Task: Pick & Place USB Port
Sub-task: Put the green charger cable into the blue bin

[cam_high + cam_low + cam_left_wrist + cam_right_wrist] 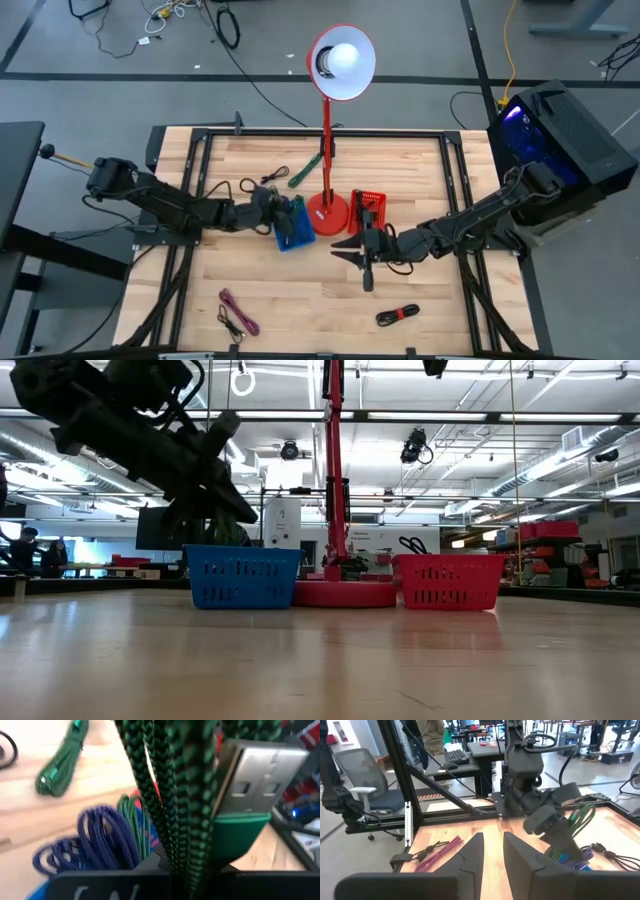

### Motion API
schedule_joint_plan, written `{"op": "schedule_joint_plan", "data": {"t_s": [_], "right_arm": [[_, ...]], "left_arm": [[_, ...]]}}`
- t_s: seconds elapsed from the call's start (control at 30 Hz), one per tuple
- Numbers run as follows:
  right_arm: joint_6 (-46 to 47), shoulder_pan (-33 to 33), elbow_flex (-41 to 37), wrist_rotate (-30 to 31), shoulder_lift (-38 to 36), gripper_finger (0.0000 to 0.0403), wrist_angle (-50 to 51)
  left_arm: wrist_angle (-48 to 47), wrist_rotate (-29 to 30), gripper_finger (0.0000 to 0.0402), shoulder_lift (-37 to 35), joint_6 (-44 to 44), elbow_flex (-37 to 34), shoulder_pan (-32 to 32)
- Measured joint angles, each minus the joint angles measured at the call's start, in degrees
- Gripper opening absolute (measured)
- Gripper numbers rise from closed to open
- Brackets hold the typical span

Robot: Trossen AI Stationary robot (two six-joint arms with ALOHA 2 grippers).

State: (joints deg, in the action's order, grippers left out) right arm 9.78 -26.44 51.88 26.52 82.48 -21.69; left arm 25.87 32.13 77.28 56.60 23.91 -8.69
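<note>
My left gripper [283, 213] is over the blue basket [296, 238] and is shut on a bundled green braided USB cable [175, 795], whose silver plug [257, 772] shows close up in the left wrist view. In the low view the green cable [226, 528] sits just above the basket rim [245, 552]. A blue cable [95, 840] and a green one lie inside the basket. My right gripper [345, 248] is open and empty, in front of the red basket [368, 206], high over the table. My left gripper pinches several strands of the green cable bundle [182, 865] between its two fingers, which hide the place of contact. The fingers come slanting down from the table's left. The bundle is held over the blue basket; whether it touches anything inside, I cannot tell.
A red desk lamp [328, 130] stands on its base [327, 214] between the two baskets. Loose cables lie on the table: green [303, 175], black [250, 187], pink [238, 312] and black-and-red [398, 315]. A lit computer case [560, 140] stands at the right edge.
</note>
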Motion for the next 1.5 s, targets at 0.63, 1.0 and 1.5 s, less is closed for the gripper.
{"op": "schedule_joint_plan", "data": {"t_s": [0.63,1.0,1.5], "right_arm": [[-1.66,0.02,0.00,0.00,0.02,0.0076,-0.42],[-1.64,0.02,0.00,0.00,0.02,0.0076,-0.17],[-1.81,0.02,-0.04,-0.02,0.02,0.0076,0.23]], "left_arm": [[7.34,-1.35,0.0022,8.24,5.49,0.15,-2.10],[7.32,-2.29,0.0102,8.24,3.75,0.14,-0.74],[6.89,-4.52,0.0169,-0.86,-4.84,0.14,1.79]]}}
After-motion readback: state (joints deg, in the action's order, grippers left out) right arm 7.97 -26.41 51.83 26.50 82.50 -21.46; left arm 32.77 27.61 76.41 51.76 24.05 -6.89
